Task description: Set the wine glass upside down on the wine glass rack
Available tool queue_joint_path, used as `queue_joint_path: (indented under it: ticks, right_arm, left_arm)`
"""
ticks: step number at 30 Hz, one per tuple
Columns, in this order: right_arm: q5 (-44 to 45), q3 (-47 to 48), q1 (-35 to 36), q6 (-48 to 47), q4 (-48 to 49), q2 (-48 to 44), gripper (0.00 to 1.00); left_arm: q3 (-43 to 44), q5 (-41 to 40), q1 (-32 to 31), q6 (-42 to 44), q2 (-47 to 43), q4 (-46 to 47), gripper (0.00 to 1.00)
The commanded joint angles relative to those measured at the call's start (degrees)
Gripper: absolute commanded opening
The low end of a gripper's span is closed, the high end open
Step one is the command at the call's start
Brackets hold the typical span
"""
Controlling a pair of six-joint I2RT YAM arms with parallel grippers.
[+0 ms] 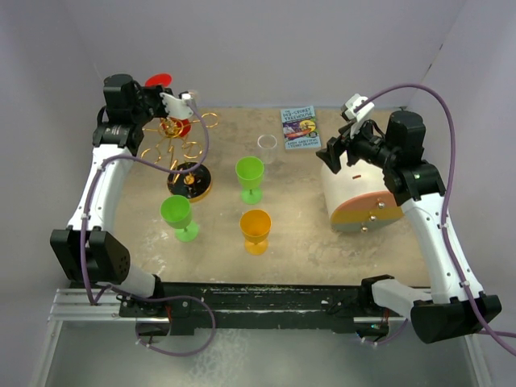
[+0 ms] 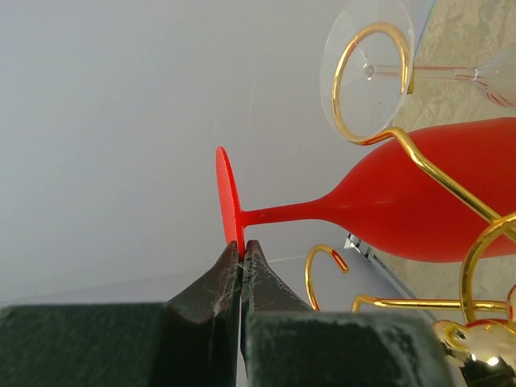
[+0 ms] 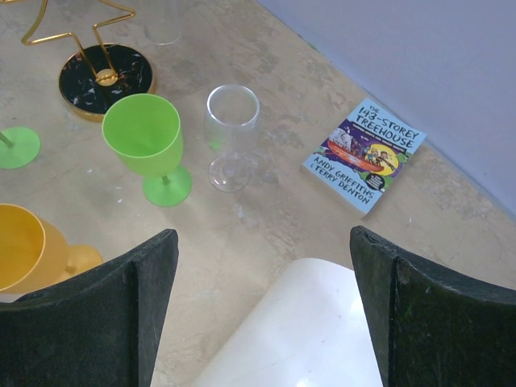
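The red wine glass is upside down, its foot high and its bowl among the rack's loops. My left gripper is shut on the rim of that foot; in the top view the left gripper is above the rack's back left. The gold wire rack stands on a round black base. A gold arm crosses in front of the red bowl. My right gripper is open and empty above a white cylinder, far right of the rack.
A clear glass shows behind a gold loop. On the table stand two green glasses, an orange glass and a clear glass. A blue book lies at the back. The white cylinder lies on its side.
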Motion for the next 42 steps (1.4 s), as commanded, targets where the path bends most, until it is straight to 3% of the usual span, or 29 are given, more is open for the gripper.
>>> queue_joint_path:
  ticks: [1,29,42]
  right_arm:
    - [-0.73,0.02,-0.20,-0.91,2.18,-0.72,0.89]
    - [-1.02,-0.12,-0.29,-1.06,2.09,-0.72,0.89]
    - [-1.05,-0.29,-0.29,-1.25,2.00,-0.72,0.89]
  left_arm:
    - [0.81,2.11,-0.21,2.60,-3.07,-1.33,0.00]
    - [-6.07,-1.64,-0.22,2.72,-7.14,0.72,0.00]
    - [-5.92,-3.01,-0.22,-1.47,-7.64,0.13,0.00]
